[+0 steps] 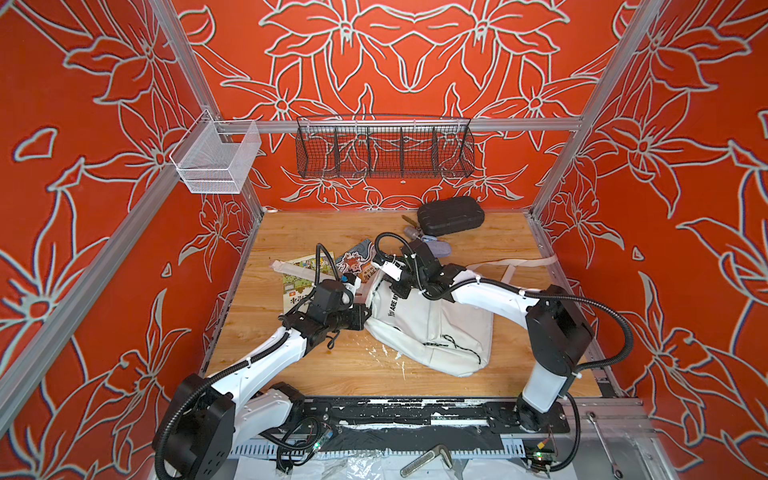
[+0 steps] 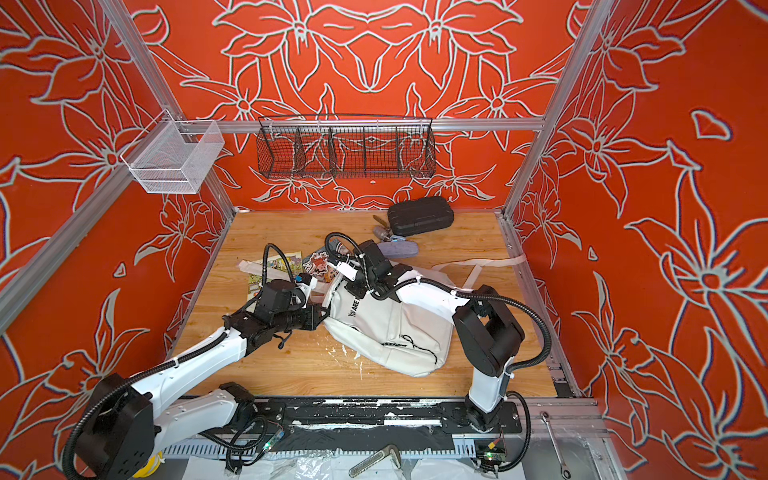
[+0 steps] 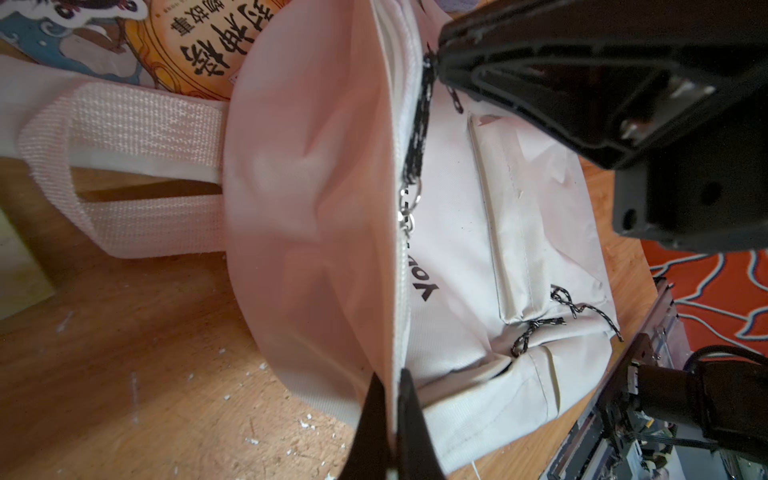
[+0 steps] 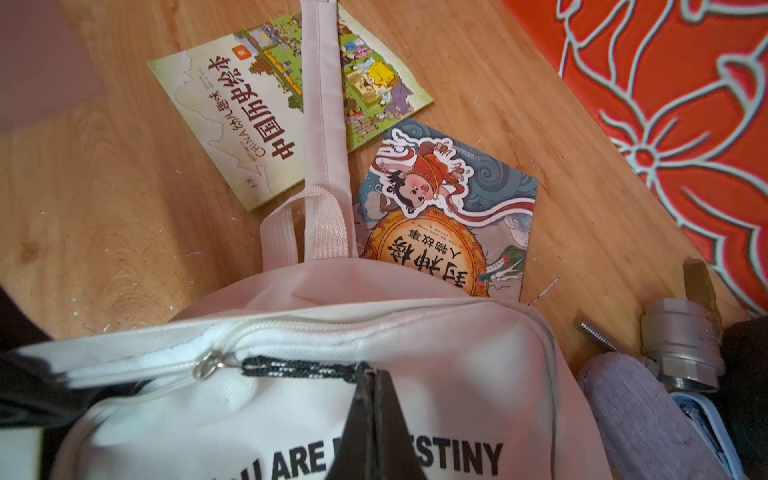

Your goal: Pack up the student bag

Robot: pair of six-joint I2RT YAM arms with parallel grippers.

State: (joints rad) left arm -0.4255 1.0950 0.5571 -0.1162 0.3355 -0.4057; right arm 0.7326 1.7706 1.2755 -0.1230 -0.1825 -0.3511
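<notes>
White canvas dead centre: the student bag (image 1: 432,328) lies flat on the counter (image 1: 316,374), base toward the front right corner and top toward the books. The left gripper (image 3: 391,384) is clamped shut on the bag's seam beside the zip. The right gripper (image 4: 371,376) is pinched tight on the black zipper cord (image 4: 299,368), which runs taut from the slider. So this looks like the opening stage only; how far the zip stands open I cannot tell. Nothing reads as packed. The green picture book (image 4: 249,124) and the cartoon-cover book (image 4: 449,216) lie outside, just past the bag's top, the second with its near edge hidden by the bag. The lavender pouch (image 1: 441,248) and black case (image 1: 451,216) sit by the back edge. Room? Bare wood along the front edge and in the back left corner. A strap (image 1: 532,262) trails to the right edge, worth minding on any swing that way.
</notes>
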